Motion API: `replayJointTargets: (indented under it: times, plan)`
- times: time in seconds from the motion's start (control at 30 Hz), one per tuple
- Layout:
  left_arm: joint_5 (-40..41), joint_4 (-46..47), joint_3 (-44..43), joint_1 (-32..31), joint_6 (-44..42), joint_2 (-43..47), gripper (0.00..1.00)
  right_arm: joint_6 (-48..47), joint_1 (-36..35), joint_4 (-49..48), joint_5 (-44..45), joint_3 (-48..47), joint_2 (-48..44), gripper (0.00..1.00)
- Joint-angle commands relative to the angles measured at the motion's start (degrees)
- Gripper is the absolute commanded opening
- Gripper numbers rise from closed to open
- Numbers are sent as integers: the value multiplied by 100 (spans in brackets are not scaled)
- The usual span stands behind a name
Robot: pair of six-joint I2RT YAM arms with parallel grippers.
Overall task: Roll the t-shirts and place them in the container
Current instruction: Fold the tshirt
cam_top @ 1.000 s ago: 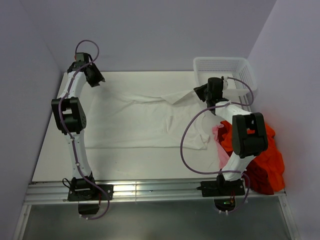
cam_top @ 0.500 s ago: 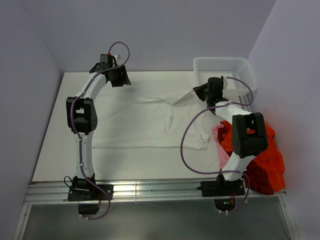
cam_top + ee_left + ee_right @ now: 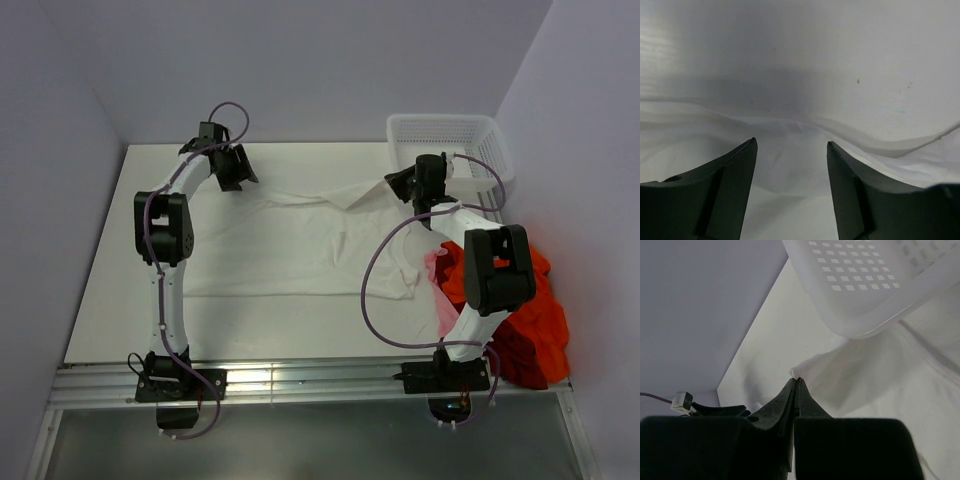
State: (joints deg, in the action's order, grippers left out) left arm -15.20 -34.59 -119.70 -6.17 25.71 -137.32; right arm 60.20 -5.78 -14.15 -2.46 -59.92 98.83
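A white t-shirt lies spread flat across the middle of the table. My left gripper is open just above the shirt's far left edge. In the left wrist view its jaws stand apart over the rippled white cloth, holding nothing. My right gripper is shut on the shirt's far right corner and holds it lifted. In the right wrist view the closed tips pinch the cloth edge. A heap of orange-red t-shirts lies at the right edge of the table.
A white mesh basket stands at the far right corner, just behind my right gripper, and fills the top of the right wrist view. A pale pink cloth lies by the orange-red heap. Walls close in at the back and both sides.
My left arm swung right from the far left corner and came down to the white shirt's far left edge. The right arm and its held corner have not moved.
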Motion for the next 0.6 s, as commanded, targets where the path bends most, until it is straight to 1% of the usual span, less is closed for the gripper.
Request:
replayJointTargets:
  times: [0.0,0.03,0.1,0.23,0.47,0.57]
  plan:
    - [-53,346,516,29,1020,521,63,9,51,-202,26,-151,5,0]
    - [-27,435,727,37,1154,713,63,9,51,-193,17,-160,5,0]
    - [-9,550,808,29,1426,838,63,9,51,-193,9,-160,5,0]
    - [166,155,396,11,1551,724,62,9,51,-193,17,-151,14,0]
    - [61,496,535,11,1875,750,61,18,51,-202,-9,-169,40,0]
    - [192,366,360,11,2008,628,60,9,51,-176,0,-187,40,0]
